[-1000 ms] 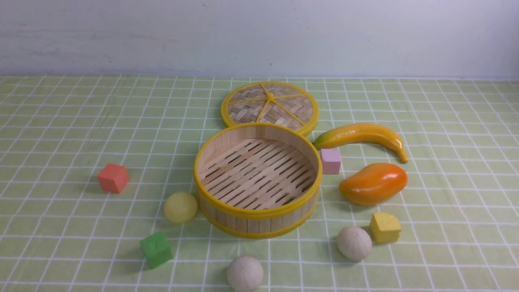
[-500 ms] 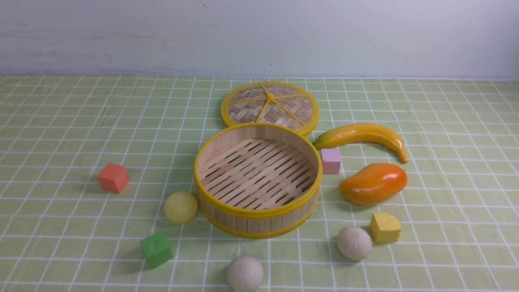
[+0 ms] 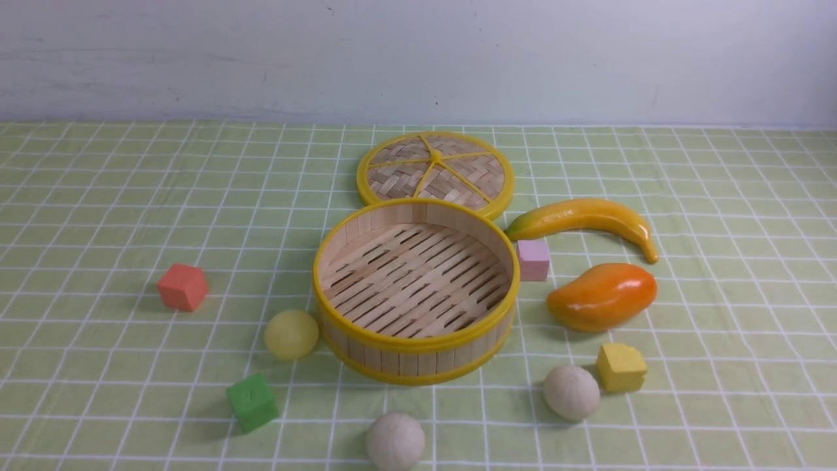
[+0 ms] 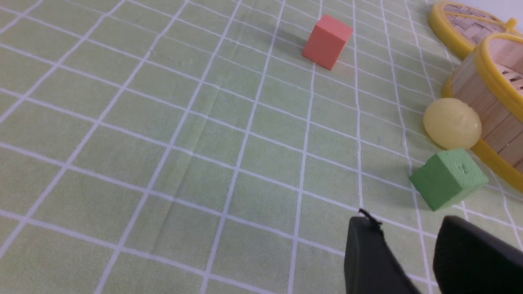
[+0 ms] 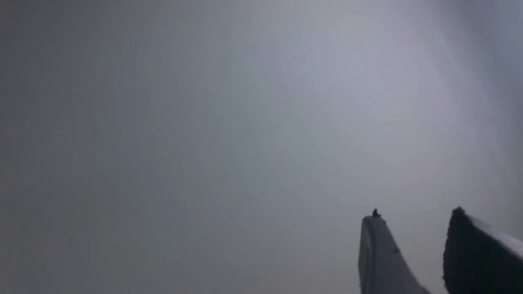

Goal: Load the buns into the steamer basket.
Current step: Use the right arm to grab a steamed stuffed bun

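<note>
The left gripper (image 4: pixel 408 223) hangs low over the green checked tablecloth (image 3: pixel 131 196), its two black fingers set apart with a clear gap and nothing between them. Just beyond its fingertips lies the green cube (image 4: pixel 448 178), and past that cube the pale yellow bun (image 4: pixel 452 123), so the cube sits between gripper and bun. The bun rests close against the outer wall of the steamer basket (image 4: pixel 482 106); whether they touch cannot be told.

The right gripper (image 5: pixel 416 214) faces a blank grey surface, its fingers likewise parted and empty. Its wrist view shows no task thing, so its place relative to the buns cannot be told.

In the front view the steamer basket (image 3: pixel 405 360) stands at the centre, its slatted floor bare. The pale yellow bun (image 3: pixel 291 334) lies at its lower left. The lower-centre off-white bun (image 3: pixel 395 441) sits near the bottom edge of the frame. The lower-right off-white bun (image 3: pixel 571 392) lies just beside the yellow cube (image 3: pixel 621 367).

The woven lid (image 3: pixel 435 171) lies flat behind the basket. To the right lie a banana (image 3: pixel 582 219), a mango (image 3: pixel 601 296) and a pink cube (image 3: pixel 533 259) close against the basket rim. The green cube (image 3: pixel 252 401) sits at lower left, and a red cube (image 3: pixel 182 286) lies well apart at middle left.
</note>
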